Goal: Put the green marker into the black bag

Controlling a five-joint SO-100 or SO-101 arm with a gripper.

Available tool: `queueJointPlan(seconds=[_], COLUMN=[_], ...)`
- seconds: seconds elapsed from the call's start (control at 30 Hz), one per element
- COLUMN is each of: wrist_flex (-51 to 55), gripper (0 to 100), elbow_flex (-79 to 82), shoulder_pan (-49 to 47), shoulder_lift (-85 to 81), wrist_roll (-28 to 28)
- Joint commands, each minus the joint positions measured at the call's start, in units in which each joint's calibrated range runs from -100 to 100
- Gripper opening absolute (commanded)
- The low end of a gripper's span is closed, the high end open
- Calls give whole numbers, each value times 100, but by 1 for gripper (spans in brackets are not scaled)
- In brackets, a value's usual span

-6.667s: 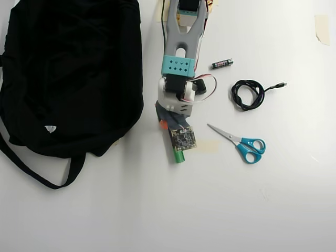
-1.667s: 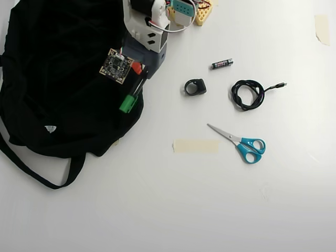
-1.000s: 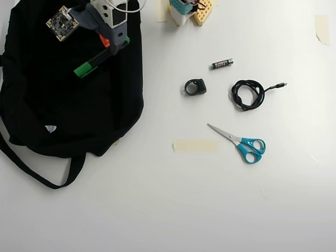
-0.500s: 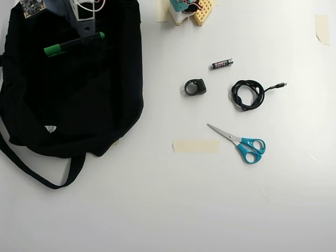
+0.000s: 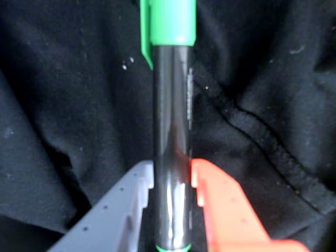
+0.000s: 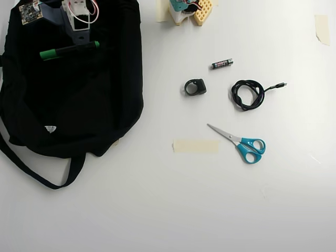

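The green marker [image 6: 62, 51] lies nearly level over the upper left of the black bag [image 6: 79, 110] in the overhead view, green cap to the left and small green tip to the right. My gripper [image 6: 79, 45] comes down from the top edge and is shut on its black barrel. In the wrist view the marker [image 5: 170, 105] runs straight up the frame. My gripper [image 5: 172, 176] pinches it between a grey finger and an orange one. Creased fabric of the black bag [image 5: 63, 105] fills the background. Whether the marker touches the fabric I cannot tell.
On the white table right of the bag lie a black battery [image 6: 222, 63], a small black ring-shaped piece [image 6: 195, 87], a coiled black cable [image 6: 248, 94], blue-handled scissors [image 6: 242, 143] and a strip of tape [image 6: 195, 146]. The arm's base [image 6: 186, 8] stands at the top edge.
The arm carried the marker from the middle of the table to over the bag's upper left. In the last half second the marker shifted slightly left and levelled out.
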Motion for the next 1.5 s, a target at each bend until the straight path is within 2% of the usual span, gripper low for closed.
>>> queueJointPlan(seconds=[0.0, 0.07, 0.1, 0.13, 0.57, 0.6, 0.63, 0.8, 0.83, 0.9, 0.97, 1.07, 1.1, 1.23, 1.47], wrist_flex=[-73, -73, -73, -73, 5, 13, 125, 1262, 1434, 1960, 2236, 2399, 2468, 2391, 1753], gripper=[12, 40, 49, 53, 54, 53, 48, 8, 3, 2, 2, 2, 2, 2, 2], elbow_flex=[-142, -142, -142, -142, -150, -150, -142, -142, -142, -142, -97, -43, -43, 631, 2572], shoulder_pan=[-30, -53, -60, -60, -285, -389, -479, -890, -988, -1302, -1653, -2536, -2843, -3957, -4578], shoulder_lift=[-71, -79, -79, -79, -262, -428, -677, -2005, -2146, -2652, -3208, -3648, -3648, -3905, -5266], wrist_roll=[-11, -11, -11, -11, -16, -16, -16, -11, -11, -257, -273, -283, -446, -483, -477])
